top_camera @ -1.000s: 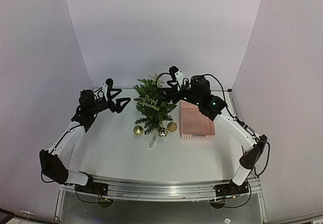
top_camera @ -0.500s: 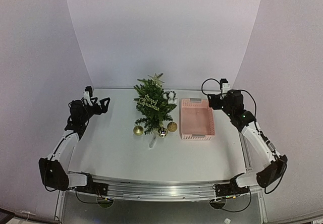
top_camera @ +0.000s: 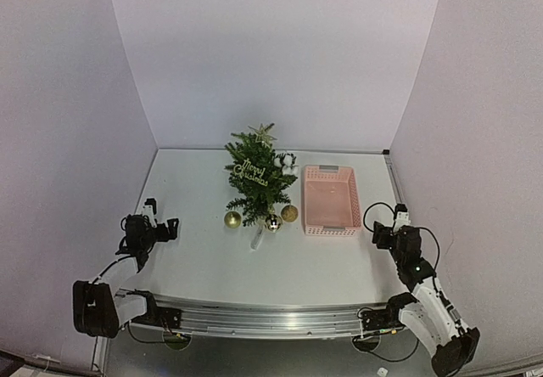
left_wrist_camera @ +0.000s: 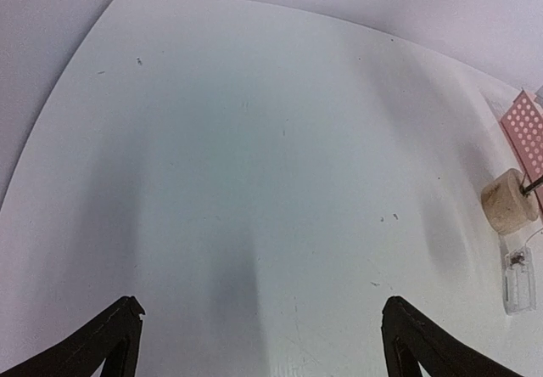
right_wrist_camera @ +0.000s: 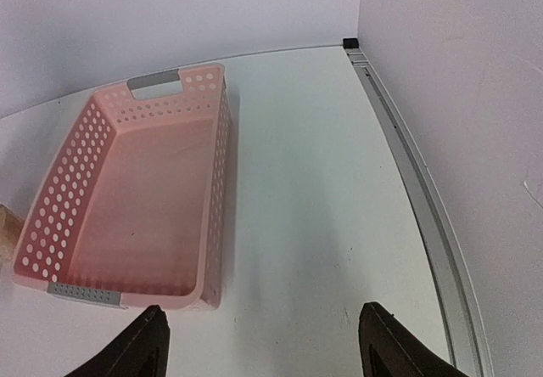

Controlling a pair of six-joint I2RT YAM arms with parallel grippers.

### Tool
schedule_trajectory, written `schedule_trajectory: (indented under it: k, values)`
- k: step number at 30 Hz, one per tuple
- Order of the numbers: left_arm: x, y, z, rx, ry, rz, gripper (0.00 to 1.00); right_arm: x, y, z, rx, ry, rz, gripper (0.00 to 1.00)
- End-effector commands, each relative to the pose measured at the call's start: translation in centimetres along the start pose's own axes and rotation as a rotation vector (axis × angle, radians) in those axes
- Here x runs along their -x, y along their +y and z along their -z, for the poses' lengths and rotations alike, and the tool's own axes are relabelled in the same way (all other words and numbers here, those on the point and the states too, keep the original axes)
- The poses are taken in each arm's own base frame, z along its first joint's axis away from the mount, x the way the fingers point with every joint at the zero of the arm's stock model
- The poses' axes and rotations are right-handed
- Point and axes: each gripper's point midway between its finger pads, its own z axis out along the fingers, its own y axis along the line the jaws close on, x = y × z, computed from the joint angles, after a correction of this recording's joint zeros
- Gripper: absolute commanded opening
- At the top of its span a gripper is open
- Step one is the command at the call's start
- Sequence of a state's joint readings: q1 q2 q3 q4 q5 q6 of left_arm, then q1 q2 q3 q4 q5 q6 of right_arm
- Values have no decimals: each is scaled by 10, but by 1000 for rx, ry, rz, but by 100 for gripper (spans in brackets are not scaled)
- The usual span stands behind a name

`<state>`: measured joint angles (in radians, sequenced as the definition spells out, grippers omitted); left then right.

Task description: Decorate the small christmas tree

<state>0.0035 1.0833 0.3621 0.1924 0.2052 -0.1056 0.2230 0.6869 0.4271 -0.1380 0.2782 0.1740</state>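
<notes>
We found the small christmas tree (top_camera: pixel 254 180), a miniature dark green artificial fir with bushy needle branches, standing upright on the white table (top_camera: pixel 212 262), around the middle and toward the far side. It stood just left of the pink perforated plastic basket (top_camera: pixel 329 227). A pale gold star (top_camera: pixel 261 131) sat at its tip, a gold script sign (top_camera: pixel 251 170) lay across its upper branches, and a cluster of white fluffy balls (top_camera: pixel 284 160) showed at its upper right. At its lower edge we saw a gold round bauble on the left (top_camera: pixel 232 219), another gold bauble on the right (top_camera: pixel 289 213) and a darker shiny bauble (top_camera: pixel 272 222) between them. We could not tell whether these hung from the lowest branches or rested on the table. A small clear plastic box (top_camera: pixel 256 239) lay on the table just in front of the tree.

Both arms were folded low near the table's near corners, well apart from the tree. The left gripper (top_camera: pixel 163 217) had its black fingers spread wide over bare table with nothing between them. Its wrist view showed the tree's pale round pot base (left_wrist_camera: pixel 509 201) at the far right edge, the clear box just near it.

The right gripper (top_camera: pixel 379 228) hung just off the basket's near right corner. Its fingers were likewise spread and held nothing, and its wrist camera looked along the basket's dotted side wall (right_wrist_camera: pixel 216 182)
</notes>
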Motion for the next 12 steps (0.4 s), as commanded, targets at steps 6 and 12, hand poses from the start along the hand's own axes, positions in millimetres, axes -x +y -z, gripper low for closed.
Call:
schedule_trajectory:
  k: [6,12]
  values:
    - [8,21,19,95,-74,9,96,-7,-19,18,-36,-178,-40,75]
    - [6,30,22,127,-90,50,94,-12,-16,14,-25,-152,-9,75]
